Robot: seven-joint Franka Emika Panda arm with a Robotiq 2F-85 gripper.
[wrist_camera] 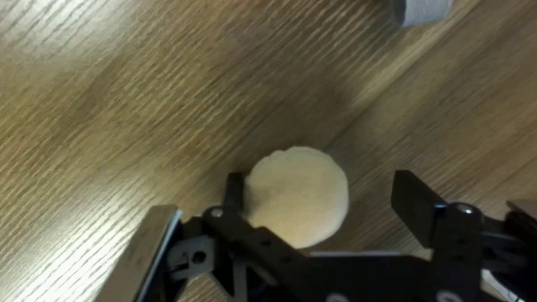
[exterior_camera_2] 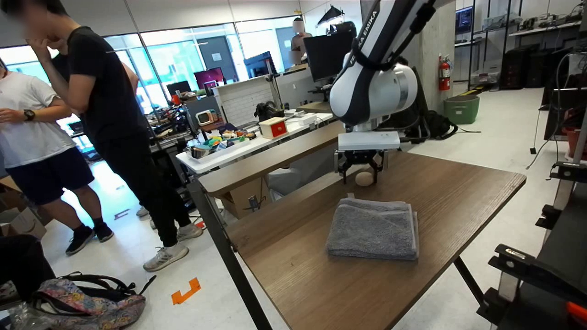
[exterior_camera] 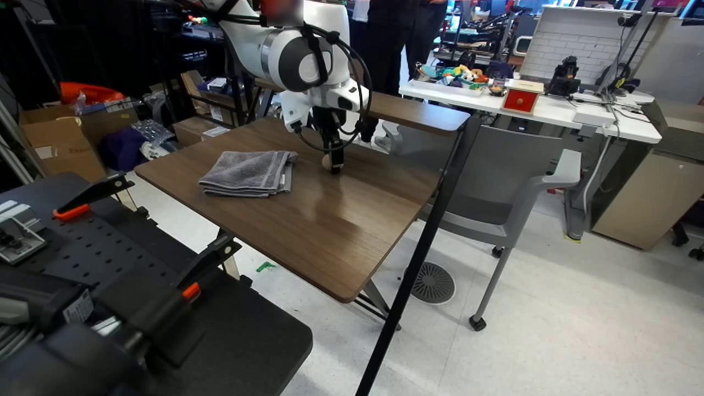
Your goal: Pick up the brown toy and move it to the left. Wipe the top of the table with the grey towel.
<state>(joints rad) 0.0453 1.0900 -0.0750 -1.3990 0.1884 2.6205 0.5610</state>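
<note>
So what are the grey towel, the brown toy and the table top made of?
Grey towel: probably terry cotton, matte; fuzzy surface, flat woven band.
Brown toy: matte, no glints; maybe plush, foam or wood, can't tell.
Table top: wood or wood-look laminate, satiny; grain lines and broad glare show.

On table (exterior_camera: 357, 242): 1 grey towel (exterior_camera_2: 373, 231), 1 toy (wrist_camera: 300, 195).

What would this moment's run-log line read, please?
black two-fingered pincer: open, astride roundish tan toy | grip: none | folded grey cloth towel: on brown wood-grain table
</note>
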